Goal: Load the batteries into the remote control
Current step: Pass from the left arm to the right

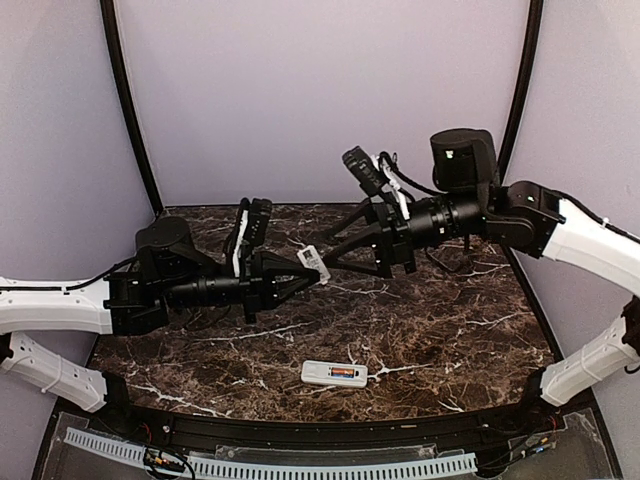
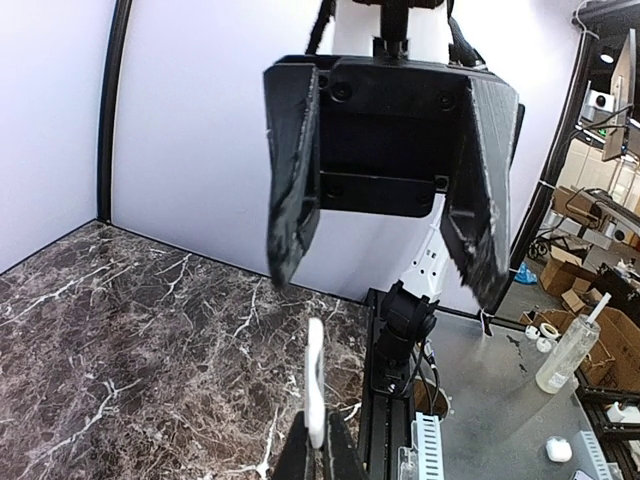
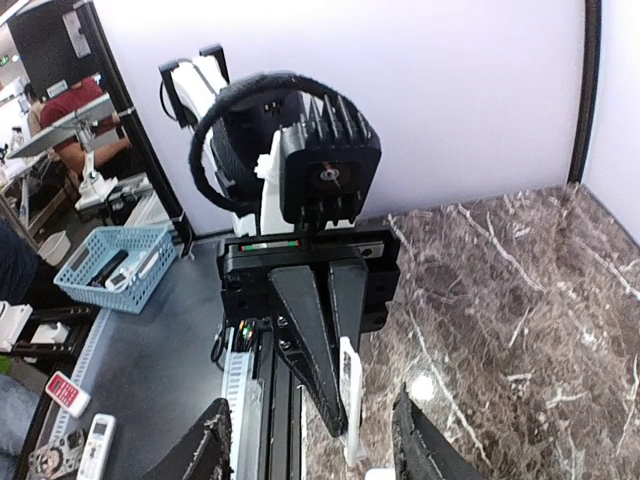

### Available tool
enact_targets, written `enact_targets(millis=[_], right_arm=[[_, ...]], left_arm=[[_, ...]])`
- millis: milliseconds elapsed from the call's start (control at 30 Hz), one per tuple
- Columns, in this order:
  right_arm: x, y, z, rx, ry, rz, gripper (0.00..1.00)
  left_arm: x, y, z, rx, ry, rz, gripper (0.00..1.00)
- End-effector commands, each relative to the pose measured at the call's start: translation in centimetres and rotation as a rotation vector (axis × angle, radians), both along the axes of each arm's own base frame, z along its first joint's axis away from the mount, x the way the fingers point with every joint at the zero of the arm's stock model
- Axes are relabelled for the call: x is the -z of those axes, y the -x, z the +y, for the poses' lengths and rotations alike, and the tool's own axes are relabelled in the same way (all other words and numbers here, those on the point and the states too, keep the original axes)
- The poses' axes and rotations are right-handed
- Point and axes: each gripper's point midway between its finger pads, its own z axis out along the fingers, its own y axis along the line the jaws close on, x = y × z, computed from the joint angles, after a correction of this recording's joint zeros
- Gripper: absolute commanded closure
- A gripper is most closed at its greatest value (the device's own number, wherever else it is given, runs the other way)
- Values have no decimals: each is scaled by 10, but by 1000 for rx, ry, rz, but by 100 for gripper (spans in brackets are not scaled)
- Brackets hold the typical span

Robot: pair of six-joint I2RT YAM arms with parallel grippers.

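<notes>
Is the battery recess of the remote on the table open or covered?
Open: the remote control lies back up, an orange-red battery showing in its uncovered recess.

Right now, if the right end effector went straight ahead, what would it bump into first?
Probably the white cover piece pinched in the left end effector, which faces it; depth is unclear.

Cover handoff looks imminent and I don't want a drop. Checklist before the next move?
1. Left gripper shut on white cover piece: ok.
2. Right gripper open, jaws spread: ok.
3. Cover piece between its jaws: cannot tell, depth unclear.
4. Remote control lying recess-up: ok.
5. Orange-red battery in recess: ok; blue battery: cannot tell.
</notes>
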Motion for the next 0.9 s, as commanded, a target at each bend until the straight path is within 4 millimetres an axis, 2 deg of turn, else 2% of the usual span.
enact_targets(millis=[0, 67, 167, 333, 500, 633, 867], right_arm=[[-21, -24, -6, 163, -235, 48, 50], [-17, -26, -4, 177, -274, 113, 52], [-18, -16, 3, 117, -315, 128, 52], [-15, -6, 13, 48, -333, 110, 53], [-19, 6, 11, -22, -350, 80, 57], [-22, 7, 14, -43, -346, 75, 73], [-19, 11, 19, -86, -312, 80, 89]], left_arm=[[-48, 1, 16, -39, 189, -51, 100], [-59, 3, 18, -42, 227, -68, 100], [-67, 4, 19, -40, 261, -81, 100], [-66, 5, 16, -25, 259, -76, 100], [-68, 6, 18, -30, 261, -88, 100], [-66, 6, 15, -23, 238, -94, 100], [-69, 7, 15, -17, 245, -102, 100]])
